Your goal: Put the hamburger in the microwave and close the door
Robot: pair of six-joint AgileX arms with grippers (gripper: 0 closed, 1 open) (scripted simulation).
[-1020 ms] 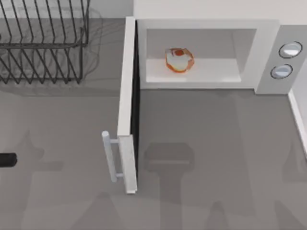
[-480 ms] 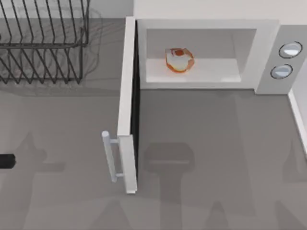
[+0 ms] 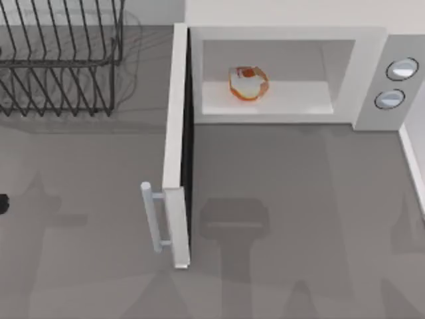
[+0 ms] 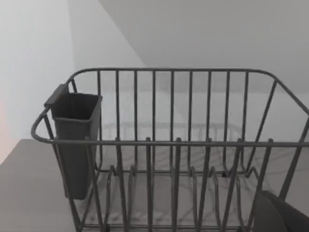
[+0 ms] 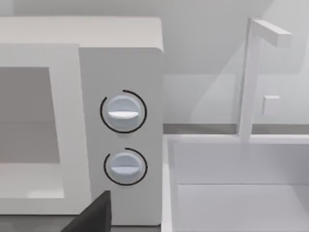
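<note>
From above, the hamburger [image 3: 248, 83] sits on the floor of the microwave [image 3: 285, 36], left of the cavity's middle, so the first half of the task looks done. The door [image 3: 177, 153] stands wide open, swung out toward the camera at a right angle to the front, its handle [image 3: 151, 216] facing the tabletop's [image 3: 299, 199] left side. Closing it is what is left. A dark sliver of the left arm [image 3: 2, 203] shows at the left edge, well apart from the handle and farther yet from the hamburger. A wire rack [image 3: 60, 60] stands at upper left, clear of the door's swing.

The left wrist view looks into the rack [image 4: 169, 145], with its dark cup [image 4: 75, 140] hung on one end. A dark part of the left claw [image 4: 282, 215] pokes into the corner; whether it is wide or narrow I cannot tell.

The right wrist view faces the microwave's two knobs [image 5: 123, 112], with a white sink [image 5: 231, 193] beside it. A dark corner of the right claw [image 5: 94, 217] shows low down; its state I cannot tell either.
</note>
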